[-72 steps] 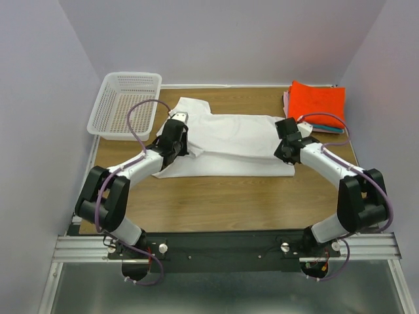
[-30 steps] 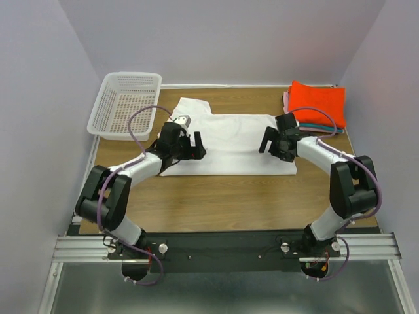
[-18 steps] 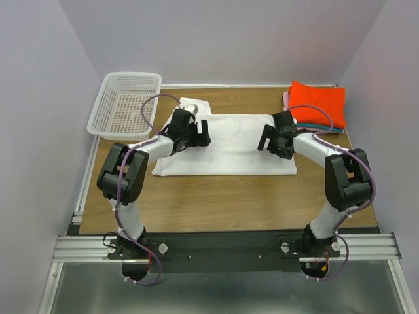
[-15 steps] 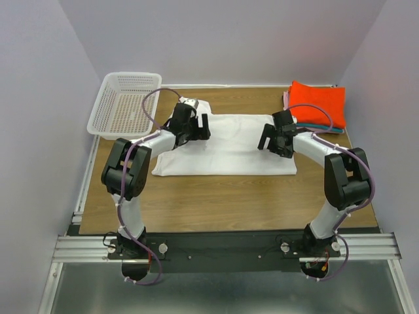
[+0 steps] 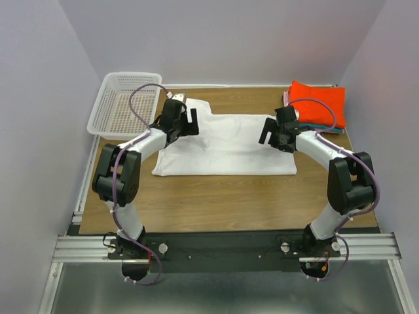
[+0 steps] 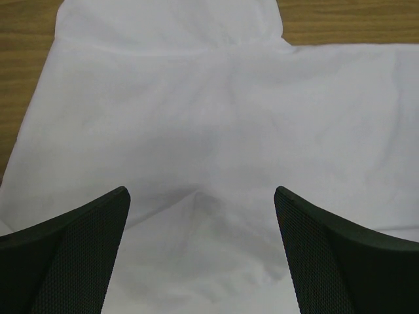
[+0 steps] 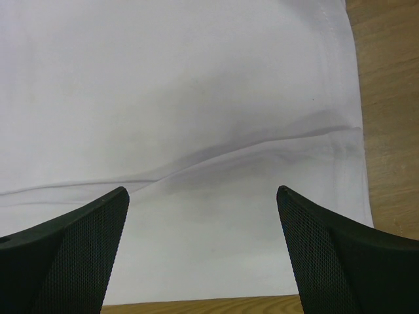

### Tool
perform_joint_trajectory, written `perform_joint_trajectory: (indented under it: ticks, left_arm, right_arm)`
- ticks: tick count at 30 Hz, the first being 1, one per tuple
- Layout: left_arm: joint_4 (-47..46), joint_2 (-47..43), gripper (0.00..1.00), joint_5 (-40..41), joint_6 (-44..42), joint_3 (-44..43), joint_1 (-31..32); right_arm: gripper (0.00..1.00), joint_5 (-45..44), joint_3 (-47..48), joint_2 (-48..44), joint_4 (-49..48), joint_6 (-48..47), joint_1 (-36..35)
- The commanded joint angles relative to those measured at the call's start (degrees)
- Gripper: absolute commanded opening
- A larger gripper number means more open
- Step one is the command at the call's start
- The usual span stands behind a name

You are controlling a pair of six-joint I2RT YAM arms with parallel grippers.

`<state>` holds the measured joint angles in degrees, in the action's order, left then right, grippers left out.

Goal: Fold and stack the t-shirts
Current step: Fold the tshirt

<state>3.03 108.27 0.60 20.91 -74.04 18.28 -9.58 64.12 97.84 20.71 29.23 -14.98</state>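
White t-shirt (image 5: 226, 149): lies spread out at mid-worktop (image 5: 216, 203), one sleeve poking out at its far-left corner. The right wrist view shows a soft ridge across the cloth.
Folded stack (image 5: 318, 103): at the far-right corner, orange-red on top, with teal and pink edges beneath.
Basket (image 5: 124, 103): at the far-left corner, beside the shirt's sleeve end.
Left fingers (image 6: 72, 248): spread wide and empty, above the cloth near the sleeve.
Right fingers (image 7: 65, 242): likewise parted and holding nothing, above the hem end. They do not touch the cloth.
Hazard, grasp: a shallow pinch may catch only the upper layer, leaving the lower one to trail.
Hazard, symmetry: unequal travel of the two arms would skew the fold.
Hazard, stack: the right arm works close to the stack and could nudge it.
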Motion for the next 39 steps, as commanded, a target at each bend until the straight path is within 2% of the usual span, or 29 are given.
perform_joint_trajectory:
  ticks: [1, 5, 10, 12, 13, 14, 15, 18, 21, 25, 26, 29, 32, 36, 39]
  left_arm:
    - [-2.32, -9.19, 0.98, -3.14, 2.47, 10.45, 1.14]
    - [-6.01, -11.68, 0.98, -4.81, 5.37, 17.17, 1.67]
    - [-6.46, -8.09, 0.98, -3.85, 6.43, 15.69, 1.67]
    - [-6.11, -6.93, 0.92, -3.07, 6.6, 14.81, 1.67]
    - [-5.41, -6.15, 0.84, -2.1, 7.04, 13.93, 1.67]
    - [-5.23, -5.88, 0.84, -1.31, 7.22, 13.75, 1.67]
    - [-4.7, -5.7, 0.77, 1.57, 7.31, 13.4, 1.67]
    - [-1.55, -4.21, 0.73, 5.1, 7.22, 11.47, 1.67]
    - [0.22, -2.89, 0.65, 6.43, 6.95, 10.32, 1.67]
    - [2.16, -1.92, 0.58, 8.71, 6.61, 9.27, 1.67]
    - [2.94, -1.57, 0.53, 9.41, 6.34, 8.74, 1.67]
    - [4.09, -0.87, 0.49, 10.47, 5.64, 7.95, 1.67]
    - [4.7, -0.6, 0.35, 11.7, 5.02, 7.16, 1.67]
    - [6.2, 0.27, 0.28, 13.63, 4.5, 5.14, 1.67]
    - [7.52, 1.85, 0.19, 15.39, 3.71, 2.33, 1.58]
  right_arm:
    - [1.0, 3.6, -2.06, -3.97, -0.49, -0.67, 0.22]
    - [1.0, 5.01, -4.87, -5.64, -0.49, -0.06, 0.22]
    - [1.0, 5.63, -6.55, -6.43, -0.41, -0.14, 0.22]
    - [1.0, 5.45, -6.99, -7.05, -0.41, -0.14, 0.3]
    - [1.0, 5.11, -7.08, -7.66, -0.41, -0.23, 0.22]
    - [1.0, 5.01, -7.25, -7.93, -0.41, -0.32, 0.22]
    - [1.0, 4.84, -7.51, -8.1, -0.32, -0.4, 0.22]
    - [1.0, 4.49, -7.69, -8.46, -0.32, -0.58, 0.22]
    - [1.0, 4.4, -7.78, -8.37, -0.32, -0.67, 0.22]
    - [1.0, 4.05, -7.78, -8.28, -0.32, -0.76, 0.22]
    - [1.0, 4.05, -7.78, -8.28, -0.32, -0.67, 0.22]
    - [1.0, 3.7, -7.69, -8.11, -0.32, -0.67, 0.22]
    - [1.0, 3.26, -7.69, -7.93, -0.32, -0.84, 0.22]
    - [1.0, 2.82, -7.78, -8.02, -0.32, -0.84, 0.22]
    - [1.0, 2.2, -8.04, -8.37, -0.32, -0.76, 0.22]
